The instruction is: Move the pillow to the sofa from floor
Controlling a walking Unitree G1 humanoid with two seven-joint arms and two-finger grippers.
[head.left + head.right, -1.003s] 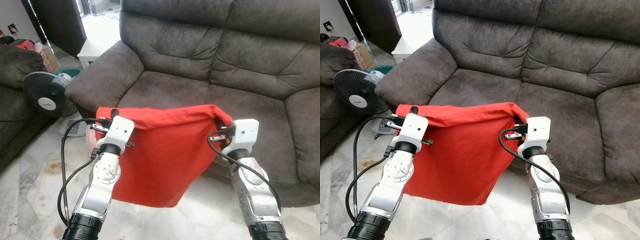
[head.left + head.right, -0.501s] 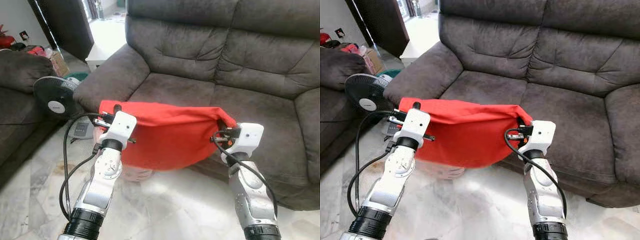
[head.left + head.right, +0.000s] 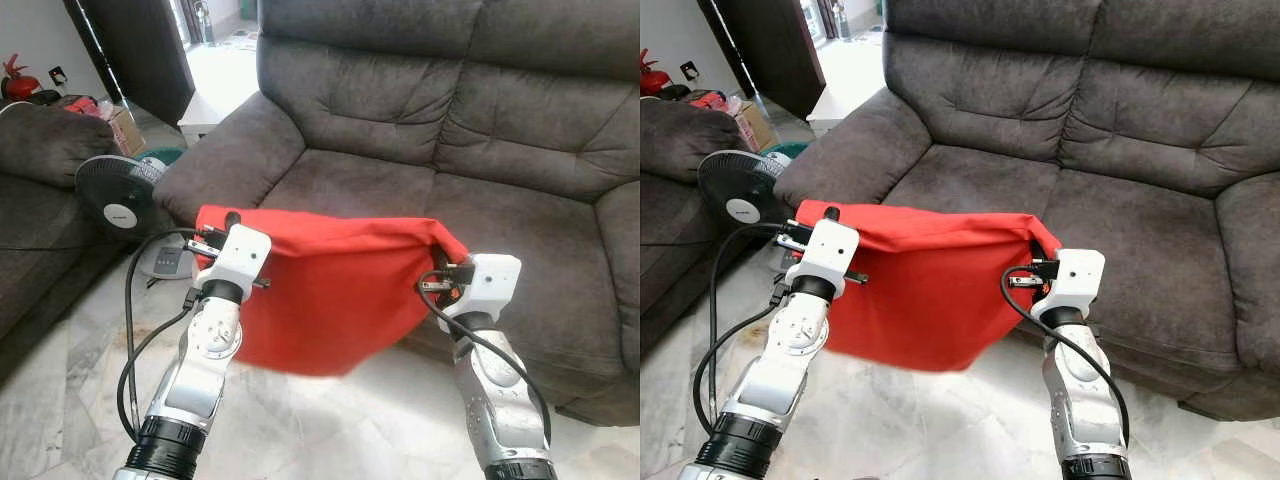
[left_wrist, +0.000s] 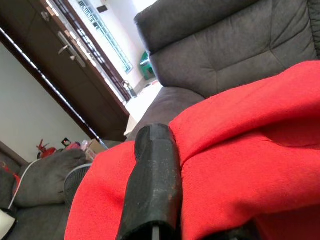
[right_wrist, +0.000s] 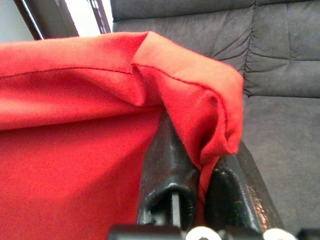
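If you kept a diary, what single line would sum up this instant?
phase: carrying | red fabric pillow: hanging off the floor, before grey sofa | left gripper: shut on one top corner | right gripper: shut on the other

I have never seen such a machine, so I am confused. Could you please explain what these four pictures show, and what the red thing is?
It is a walking robot with two silver arms. Two pictures come from its head, looking down; two come from cameras on its wrists. The left gripper and the right gripper each pinch a top corner of a red pillow, which hangs between them above the floor. Ahead stands a grey sofa. A fan stands at its left.
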